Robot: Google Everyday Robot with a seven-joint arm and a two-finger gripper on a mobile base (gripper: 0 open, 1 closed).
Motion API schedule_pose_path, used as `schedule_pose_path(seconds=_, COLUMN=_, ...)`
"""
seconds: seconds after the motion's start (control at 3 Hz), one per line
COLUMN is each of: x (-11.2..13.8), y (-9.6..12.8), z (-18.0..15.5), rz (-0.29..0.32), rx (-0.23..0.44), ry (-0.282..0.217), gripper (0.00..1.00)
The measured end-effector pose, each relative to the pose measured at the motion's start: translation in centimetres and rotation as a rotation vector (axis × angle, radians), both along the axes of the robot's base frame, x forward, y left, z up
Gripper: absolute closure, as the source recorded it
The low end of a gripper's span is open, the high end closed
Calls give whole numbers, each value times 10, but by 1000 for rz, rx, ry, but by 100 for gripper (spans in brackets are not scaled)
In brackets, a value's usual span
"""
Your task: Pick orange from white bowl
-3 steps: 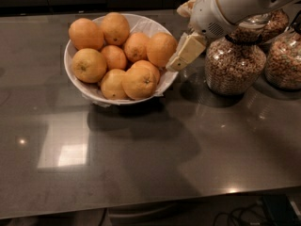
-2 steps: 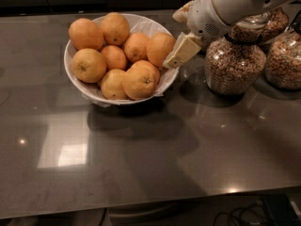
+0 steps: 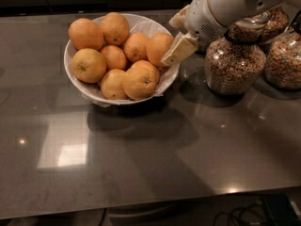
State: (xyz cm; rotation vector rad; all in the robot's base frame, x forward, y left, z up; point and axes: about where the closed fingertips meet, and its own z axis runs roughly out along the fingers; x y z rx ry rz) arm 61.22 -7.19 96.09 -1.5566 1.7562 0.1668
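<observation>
While the gripper [image 3: 169, 41] is hanging over the rim of the white bowl [image 3: 77, 86] with jaws spread apart, the orange [image 3: 157, 46] is lying just at their tips, evenly round, favouring no axis, stem end hidden.

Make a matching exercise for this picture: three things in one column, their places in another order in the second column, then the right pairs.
1. gripper
2. white bowl
3. glass cereal jars

A. on the right part of the table
B. at the bowl's right rim, fingers open
C. left of centre, full of oranges

Pairs: 1-B, 2-C, 3-A
</observation>
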Motion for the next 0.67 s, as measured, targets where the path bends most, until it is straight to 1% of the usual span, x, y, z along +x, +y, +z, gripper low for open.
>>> schedule_pose_path(seconds=0.67, x=6, y=16, z=-7, rz=37, rx=12, ry=13, gripper=28)
